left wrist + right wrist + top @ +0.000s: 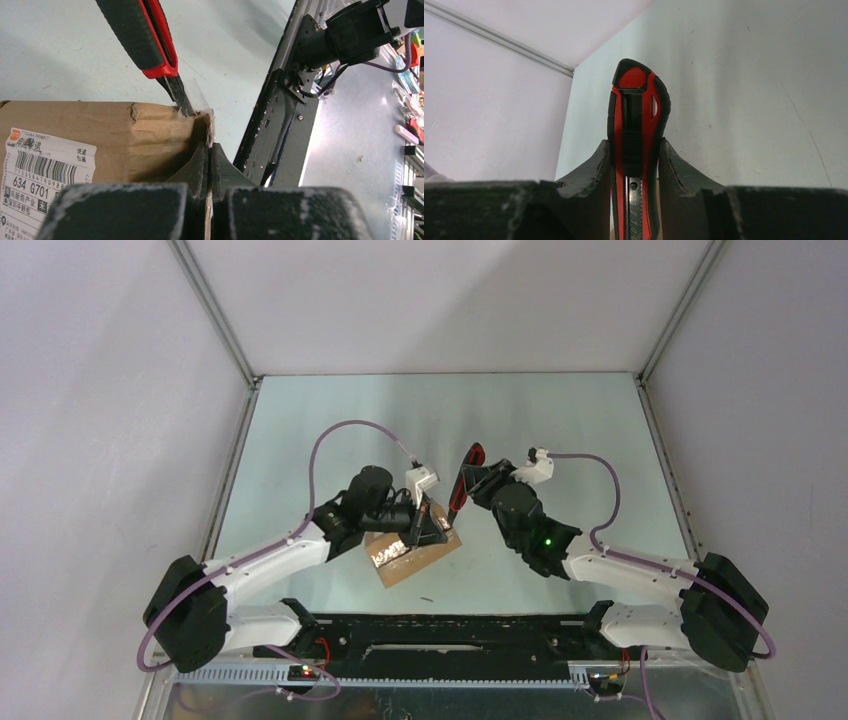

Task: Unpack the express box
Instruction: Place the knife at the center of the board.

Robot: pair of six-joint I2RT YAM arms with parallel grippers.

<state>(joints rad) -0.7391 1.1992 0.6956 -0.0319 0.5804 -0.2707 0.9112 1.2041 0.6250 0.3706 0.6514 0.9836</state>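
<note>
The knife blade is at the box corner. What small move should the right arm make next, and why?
Probably draw the utility knife slowly along the tape. Its blade sits at the top corner of the express box, against the clear tape; the right gripper clamps the handle, and the left gripper pinches the cardboard edge, steadying it.

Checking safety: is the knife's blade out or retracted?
Out: the left wrist view shows a dark blade projecting from the knife, its point at the box top edge.
</note>
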